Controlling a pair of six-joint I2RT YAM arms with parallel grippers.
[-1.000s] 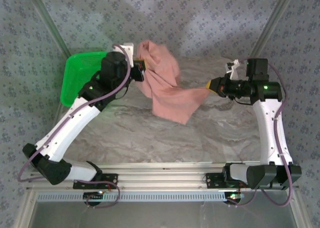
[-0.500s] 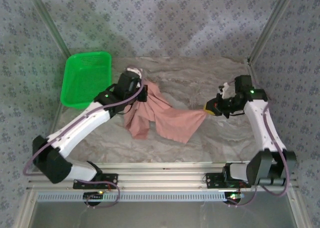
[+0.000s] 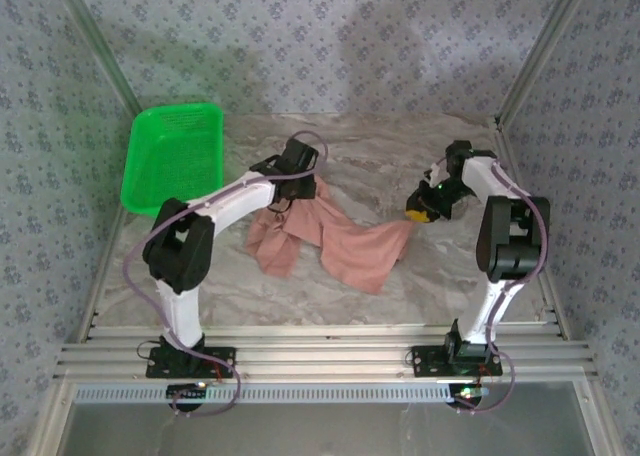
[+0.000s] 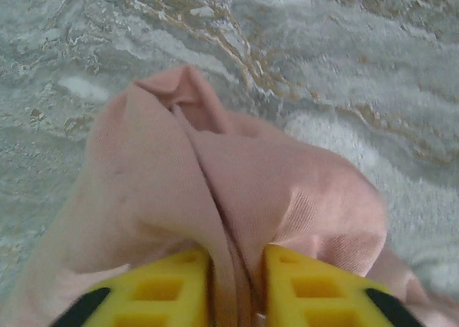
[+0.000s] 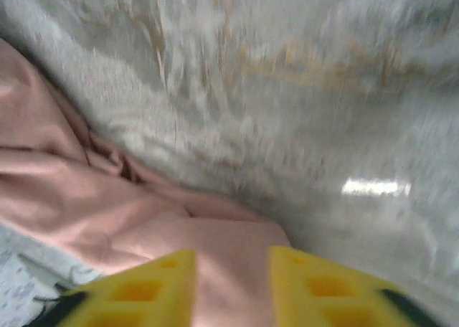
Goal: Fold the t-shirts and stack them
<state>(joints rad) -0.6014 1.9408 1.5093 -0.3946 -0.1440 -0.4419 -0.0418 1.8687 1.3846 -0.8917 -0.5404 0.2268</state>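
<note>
The t-shirt (image 3: 335, 238) was seen lying crumpled on the table (image 3: 400, 141), strung between the two claws. Its long axis ran from the far left down to the near right. The left gripper (image 4: 237, 257) was found at the far-left end, over the bunched part. Its yellow fingers (image 4: 172, 287) were set slightly apart, with a raised fold of cloth between them touching both inner faces. Whether that fold was pinched or merely resting there could not be told. The right gripper (image 5: 233, 255) was placed just beside the far-right corner of the cloth, its jaws parted and nothing clamped. The hem was seen flat on the marble below the gap.

Each end was thus matched to its nearer arm, and a pull along the long axis was judged to be needed for spreading. Open marble was seen on the near side and behind the cloth. The green basket (image 3: 172, 156) was seen well apart at the far left. The table's right edge was well away from the right claw, so room was offered for an outward pull there.
</note>
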